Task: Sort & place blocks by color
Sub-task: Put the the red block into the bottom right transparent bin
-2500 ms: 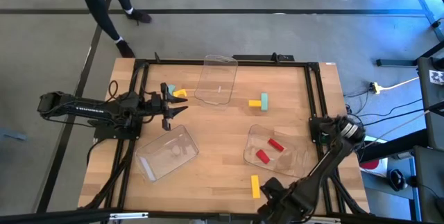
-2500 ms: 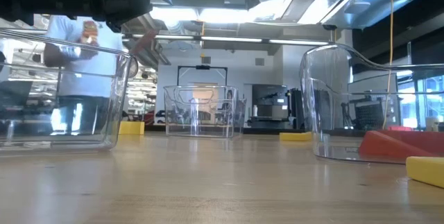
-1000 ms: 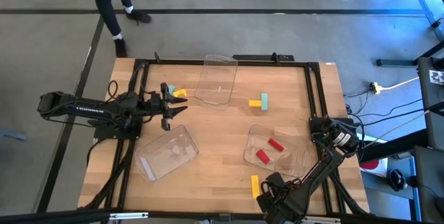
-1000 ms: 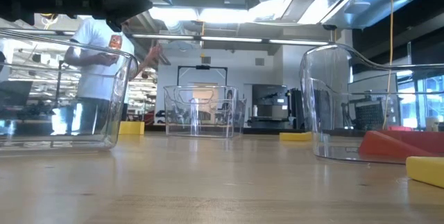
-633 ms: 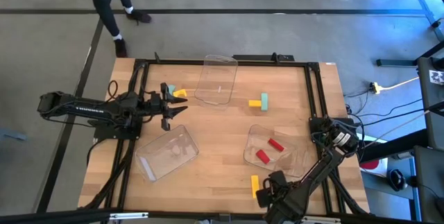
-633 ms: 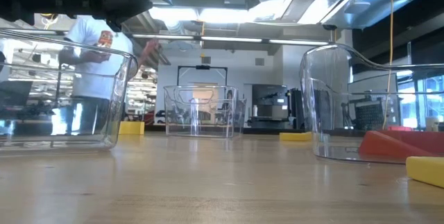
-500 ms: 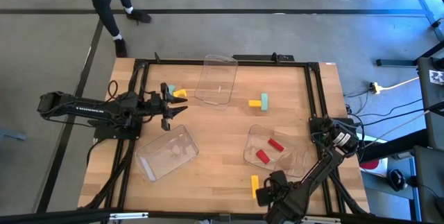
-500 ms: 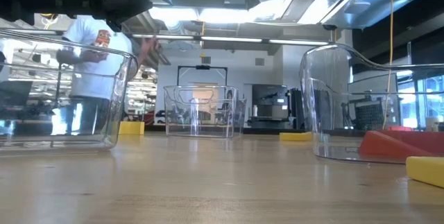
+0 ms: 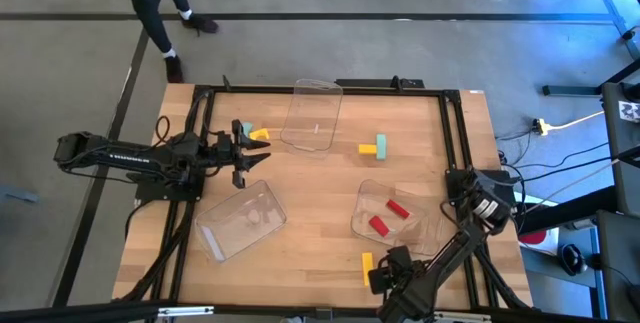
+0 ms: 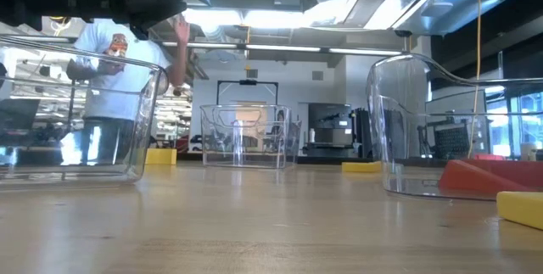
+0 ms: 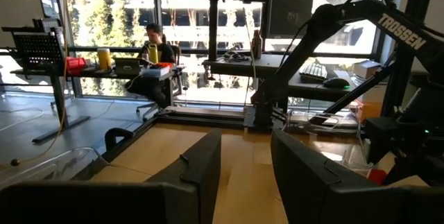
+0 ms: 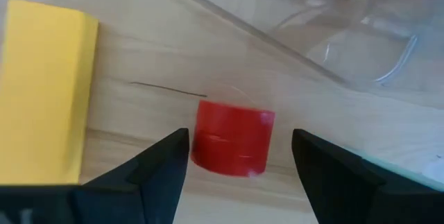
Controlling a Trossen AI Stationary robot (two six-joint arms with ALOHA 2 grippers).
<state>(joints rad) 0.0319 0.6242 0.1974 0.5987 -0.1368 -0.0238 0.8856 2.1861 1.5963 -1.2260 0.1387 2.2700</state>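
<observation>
— While the right end effector (image 12: 239, 158) hung low over the front edge of the counter (image 9: 320, 178), what lay under it?

— A small red block (image 12: 232, 136) sat on the wood between its two fingers, which stood apart and did not touch it. A yellow bar (image 12: 45, 92) lay just beside that block, and the wall of a clear tray (image 12: 305, 30) ran past on the other side.

— Where were the other blocks?

— Two red blocks (image 9: 388, 216) rested inside the clear tray (image 9: 428, 231) on the right. A yellow and a mint block (image 9: 376, 146) lay touching near the middle rear. Another mint and yellow pair (image 9: 253, 133) lay at the left rear, near the left end effector (image 9: 252, 153).

— And that left one?

— It was held above the counter at the left side, fingers (image 11: 201, 165) apart with nothing between them. Two more clear trays stood empty, one at the rear (image 9: 312, 113) and one front left (image 9: 240, 221). A person (image 10: 114, 79) stood beyond the counter.
</observation>
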